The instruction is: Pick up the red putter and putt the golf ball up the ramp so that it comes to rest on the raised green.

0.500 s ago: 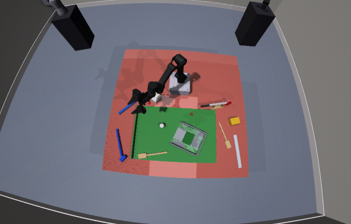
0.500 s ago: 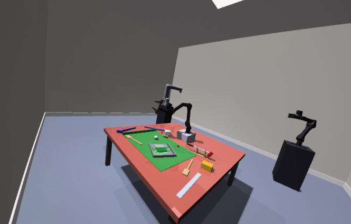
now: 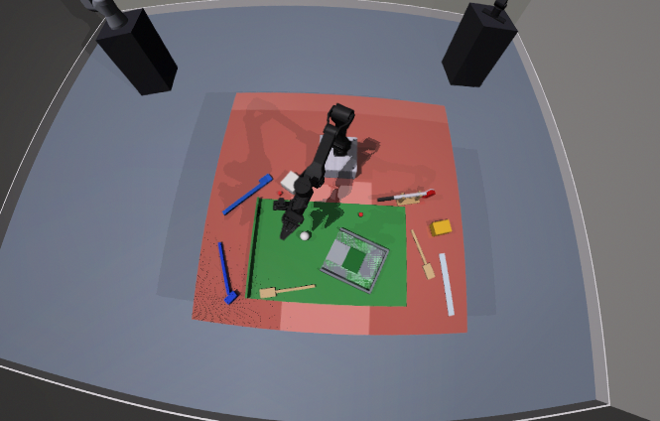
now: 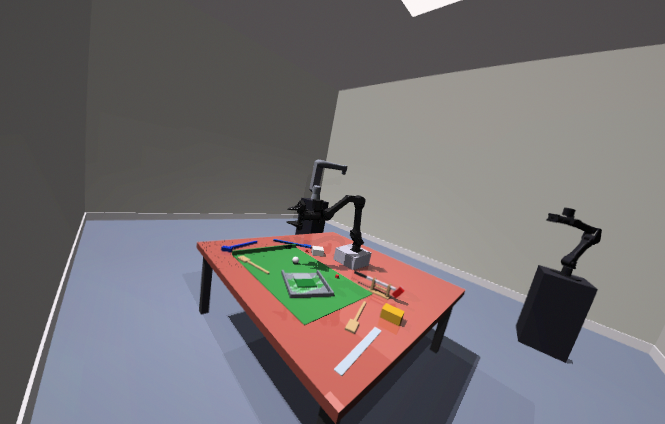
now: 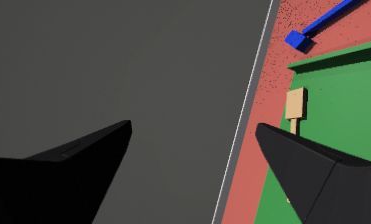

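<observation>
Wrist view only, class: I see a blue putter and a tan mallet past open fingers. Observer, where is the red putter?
Observer: The red putter lies on a small wooden stand, off the green mat, beside the arm's base.
Operator: And the golf ball?
Observer: The golf ball sits on the mat, apart from the grey ramp.
Operator: Where is the raised green?
Observer: The raised green is the dark square in the ramp's middle.
</observation>
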{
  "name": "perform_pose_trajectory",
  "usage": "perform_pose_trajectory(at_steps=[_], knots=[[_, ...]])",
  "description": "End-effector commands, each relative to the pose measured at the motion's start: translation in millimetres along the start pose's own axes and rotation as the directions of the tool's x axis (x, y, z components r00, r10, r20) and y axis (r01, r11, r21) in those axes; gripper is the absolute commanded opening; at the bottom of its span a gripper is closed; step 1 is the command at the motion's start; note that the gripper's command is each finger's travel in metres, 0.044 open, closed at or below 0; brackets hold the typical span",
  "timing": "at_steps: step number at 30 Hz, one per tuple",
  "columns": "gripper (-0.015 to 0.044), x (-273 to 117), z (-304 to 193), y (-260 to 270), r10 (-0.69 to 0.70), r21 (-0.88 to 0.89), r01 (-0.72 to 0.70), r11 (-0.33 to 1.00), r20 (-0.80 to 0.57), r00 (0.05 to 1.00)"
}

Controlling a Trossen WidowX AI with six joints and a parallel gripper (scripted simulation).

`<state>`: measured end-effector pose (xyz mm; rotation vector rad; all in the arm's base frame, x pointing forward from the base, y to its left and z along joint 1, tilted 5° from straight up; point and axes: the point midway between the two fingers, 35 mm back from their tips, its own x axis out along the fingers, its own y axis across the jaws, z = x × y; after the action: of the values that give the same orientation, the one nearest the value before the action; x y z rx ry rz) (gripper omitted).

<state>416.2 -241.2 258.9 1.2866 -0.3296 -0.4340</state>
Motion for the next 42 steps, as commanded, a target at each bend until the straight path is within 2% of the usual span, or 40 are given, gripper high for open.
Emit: perform_pose_trajectory(at_steps=[1,5,10,14,18,23,29,33,37,42], knots=[[0.0440,-7.1,-75.6,-16.0,-0.125,-0.322,0.056,0.945,-0.197,0.972],[0.0440,-21.5,-126.5,-27.9,-0.213,-0.531,0.008,0.847,-0.326,0.921],[0.0440,-50.6,-186.5,-42.7,-0.322,-0.725,-0.150,0.672,-0.469,0.822],[0.0440,-82.1,-229.7,-54.5,-0.409,-0.796,-0.339,0.502,-0.563,0.718],[0.0440,-119.2,-267.4,-65.4,-0.492,-0.771,-0.547,0.327,-0.633,0.598],[0.0440,-174.0,-305.8,-79.0,-0.593,-0.598,-0.794,0.111,-0.680,0.430],[0.0440,-247.3,-335.9,-93.9,-0.710,-0.204,-0.974,-0.101,-0.671,0.214],[0.0440,-297.9,-344.4,-103.1,-0.782,0.131,-0.971,-0.197,-0.619,0.075],[0.0440,-343.7,-341.1,-111.8,-0.844,0.453,-0.857,-0.247,-0.535,-0.039],[0.0440,-351.4,-339.3,-113.3,-0.853,0.505,-0.826,-0.251,-0.518,-0.057]])
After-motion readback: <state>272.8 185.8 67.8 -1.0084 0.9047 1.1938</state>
